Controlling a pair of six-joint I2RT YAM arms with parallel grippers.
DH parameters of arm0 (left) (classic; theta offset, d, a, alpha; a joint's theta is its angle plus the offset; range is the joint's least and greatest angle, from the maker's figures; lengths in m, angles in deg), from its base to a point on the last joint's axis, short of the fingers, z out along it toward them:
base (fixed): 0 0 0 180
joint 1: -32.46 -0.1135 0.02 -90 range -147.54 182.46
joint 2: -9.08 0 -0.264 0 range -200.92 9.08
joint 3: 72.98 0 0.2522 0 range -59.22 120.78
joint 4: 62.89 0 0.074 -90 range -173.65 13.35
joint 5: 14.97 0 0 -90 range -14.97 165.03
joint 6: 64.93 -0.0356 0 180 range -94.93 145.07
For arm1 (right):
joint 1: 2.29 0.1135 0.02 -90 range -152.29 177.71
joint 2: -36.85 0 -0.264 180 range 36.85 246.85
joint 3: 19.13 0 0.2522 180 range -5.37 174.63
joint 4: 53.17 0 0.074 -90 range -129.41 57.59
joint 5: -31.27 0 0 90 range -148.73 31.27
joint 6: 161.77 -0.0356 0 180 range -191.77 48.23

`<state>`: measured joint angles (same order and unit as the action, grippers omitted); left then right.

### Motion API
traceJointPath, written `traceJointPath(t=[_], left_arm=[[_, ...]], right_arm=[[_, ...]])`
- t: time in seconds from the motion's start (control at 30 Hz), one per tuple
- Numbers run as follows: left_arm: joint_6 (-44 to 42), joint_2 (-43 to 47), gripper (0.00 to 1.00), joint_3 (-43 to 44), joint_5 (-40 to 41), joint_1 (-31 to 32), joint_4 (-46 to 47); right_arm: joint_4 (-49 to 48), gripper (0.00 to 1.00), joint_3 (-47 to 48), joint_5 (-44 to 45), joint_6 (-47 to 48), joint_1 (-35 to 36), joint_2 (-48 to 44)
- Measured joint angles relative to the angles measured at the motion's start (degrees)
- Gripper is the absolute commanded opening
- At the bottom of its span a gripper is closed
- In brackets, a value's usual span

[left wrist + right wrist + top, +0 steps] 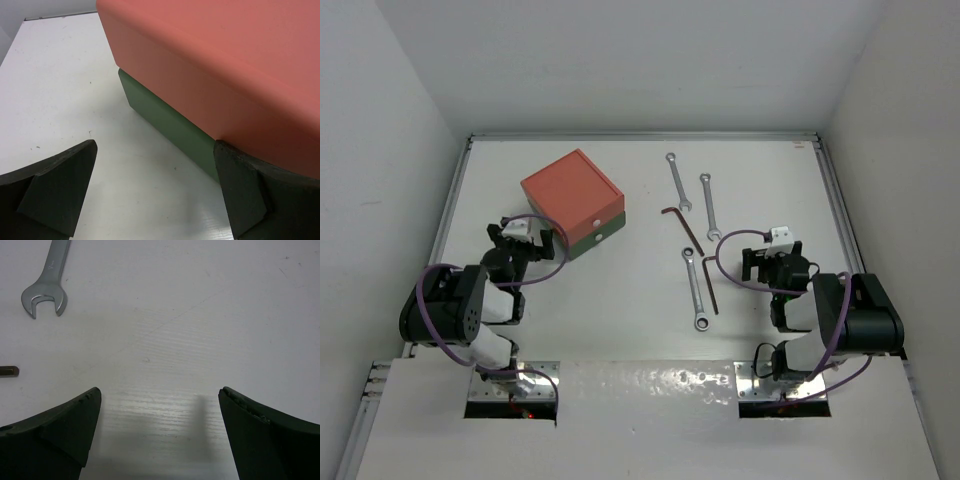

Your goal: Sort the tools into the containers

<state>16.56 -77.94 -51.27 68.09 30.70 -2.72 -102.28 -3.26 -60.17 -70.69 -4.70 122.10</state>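
Note:
The box has an orange-red upper drawer (572,190) over a dark green lower drawer (604,234), both pushed in, each with a white knob. Three silver wrenches (678,182) (708,205) (694,290) and two dark hex keys (682,225) (710,287) lie right of the box. My left gripper (528,240) is open and empty just left of the box; its wrist view shows the orange drawer (225,65) and green drawer (170,125) close ahead of the gripper (155,192). My right gripper (770,262) is open and empty right of the tools; in the wrist view (159,432) a wrench end (45,295) and a hex key tip (9,371) lie to the left.
The white table (620,300) is fenced by a raised rim (640,136) and grey walls on three sides. Purple cables loop beside both arms.

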Motion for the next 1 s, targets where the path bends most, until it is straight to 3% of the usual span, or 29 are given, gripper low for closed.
traceJointPath(t=[0.27, 0.33, 0.5, 0.53, 0.63, 0.67, 0.77, 0.8, 0.83, 0.9, 1.0], left_arm=[[0.4, 0.0, 1.00, 0.0, 0.3, -0.2, 0.0], [2.5, 0.8, 1.00, 0.7, 4.3, -0.2, -2.0], [2.9, 6.8, 1.00, 17.4, 13.2, -1.0, -29.0], [3.1, 8.7, 1.00, 19.5, 13.6, -1.5, -32.4], [3.9, 20.7, 1.00, 19.1, 12.9, -2.5, -40.3], [4.5, 24.7, 1.00, 18.4, 12.5, -2.6, -42.8], [5.2, 35.5, 1.00, 18.0, 8.6, -2.8, -50.4], [4.0, 38.0, 1.00, 18.1, 5.6, -2.8, -52.7], [2.4, 40.3, 1.00, 18.4, 2.1, -2.8, -55.3], [-1.0, 43.2, 1.00, 19.0, -4.0, -2.8, -60.4], [-3.2, 42.5, 1.00, 23.2, -7.4, -2.8, -66.9]], right_arm=[[0.0, 0.99, 0.0, 0.0, 0.0, 0.0, 0.0], [0.5, 0.99, 0.0, 0.0, 0.0, 0.0, -0.4], [14.3, 0.98, 5.2, -0.5, -0.3, -0.1, -8.7], [17.0, 0.91, 7.2, -1.5, -0.6, -0.2, -10.7], [23.0, 0.82, 13.6, -7.5, -2.0, -1.2, -14.9], [25.7, 0.79, 16.4, -10.5, -2.9, -1.3, -15.6], [34.4, 0.56, 26.3, -18.1, -5.2, -1.6, -14.8], [39.1, 0.43, 31.4, -20.9, -5.4, -1.6, -13.3], [45.7, 0.40, 38.0, -23.2, -5.0, -1.2, -11.2], [56.7, 0.43, 51.5, -23.1, -2.0, 1.2, -5.6], [69.9, 0.56, 67.4, -14.2, 5.3, 12.0, 0.3]])
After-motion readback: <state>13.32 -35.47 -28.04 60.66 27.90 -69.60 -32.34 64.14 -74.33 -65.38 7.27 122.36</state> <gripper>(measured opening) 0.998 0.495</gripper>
